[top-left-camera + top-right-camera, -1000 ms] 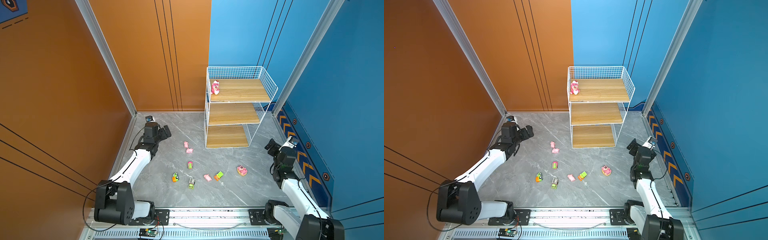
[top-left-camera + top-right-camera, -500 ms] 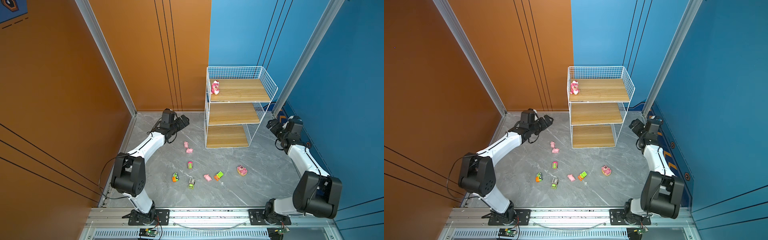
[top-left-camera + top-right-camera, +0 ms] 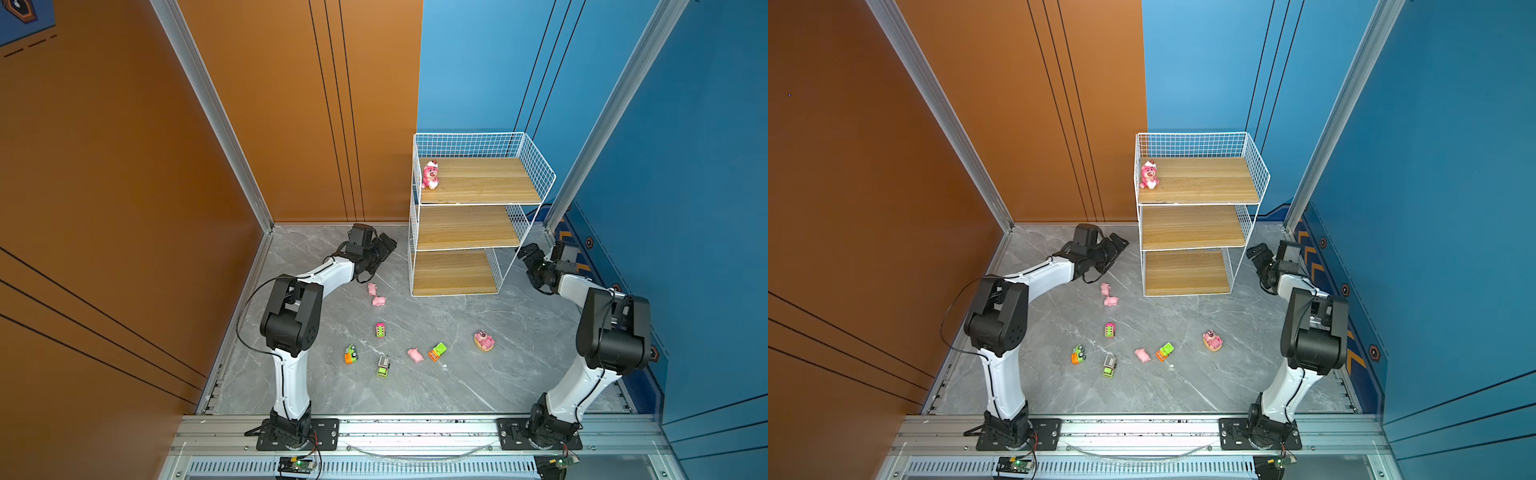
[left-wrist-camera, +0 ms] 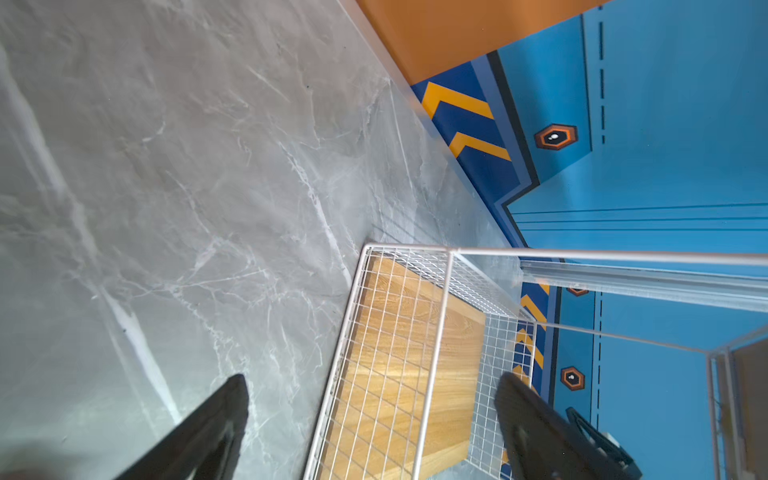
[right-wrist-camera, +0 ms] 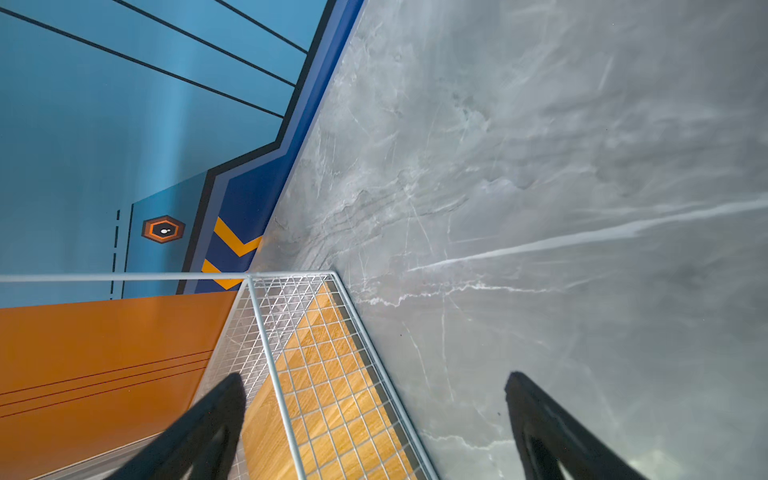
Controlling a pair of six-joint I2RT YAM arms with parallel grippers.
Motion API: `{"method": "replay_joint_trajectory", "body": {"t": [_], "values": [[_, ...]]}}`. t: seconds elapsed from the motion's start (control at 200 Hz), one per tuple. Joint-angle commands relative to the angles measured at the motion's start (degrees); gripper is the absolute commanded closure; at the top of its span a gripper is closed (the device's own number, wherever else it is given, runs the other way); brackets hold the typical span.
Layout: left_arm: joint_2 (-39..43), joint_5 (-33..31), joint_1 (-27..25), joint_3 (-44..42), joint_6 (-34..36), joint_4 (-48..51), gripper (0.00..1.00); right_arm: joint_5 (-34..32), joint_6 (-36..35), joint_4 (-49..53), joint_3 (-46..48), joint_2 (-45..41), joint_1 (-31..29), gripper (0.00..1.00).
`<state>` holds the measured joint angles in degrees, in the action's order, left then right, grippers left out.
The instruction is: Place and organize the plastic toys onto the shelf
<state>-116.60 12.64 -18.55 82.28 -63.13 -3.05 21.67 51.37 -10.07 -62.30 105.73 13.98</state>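
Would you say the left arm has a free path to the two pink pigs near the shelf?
Probably yes: the left gripper hangs open and empty, and the pigs lie close by on bare floor, clear of the shelf.

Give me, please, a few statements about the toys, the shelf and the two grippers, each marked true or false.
1. A pink bear stands on the top board of the shelf. True.
2. Two pigs lie on the shelf's middle board. False: the middle board is bare; those pigs lie close together on the grey surface.
3. The left gripper is open and holds nothing. True.
4. The right gripper is shut on one of the pigs. False: the right gripper is open and empty, beside the shelf.
5. The bear on the tan base lies on the grey surface. True.
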Motion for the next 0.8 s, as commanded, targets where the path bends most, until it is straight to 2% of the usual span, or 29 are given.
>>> {"method": "replay_joint_trajectory", "body": {"t": [0.0, 0.45, 0.796], "values": [[-2.2, 1.3, -0.1, 3.1, -3.9, -2.5, 0.07, 2.3, 8.7, -9.7, -0.1, 3.1, -1.7, 0.02], [-5.0, -0.6, 0.1, 5.1, -5.9, -2.7, 0.07, -0.3, 26.9, -30.5, 3.6, 11.5, -8.2, 0.02], [-3.6, -0.3, 2.3, 2.7, -5.5, -2.7, 0.07, -3.3, 29.4, -32.3, 3.3, 12.5, -12.8, 0.02]]}}
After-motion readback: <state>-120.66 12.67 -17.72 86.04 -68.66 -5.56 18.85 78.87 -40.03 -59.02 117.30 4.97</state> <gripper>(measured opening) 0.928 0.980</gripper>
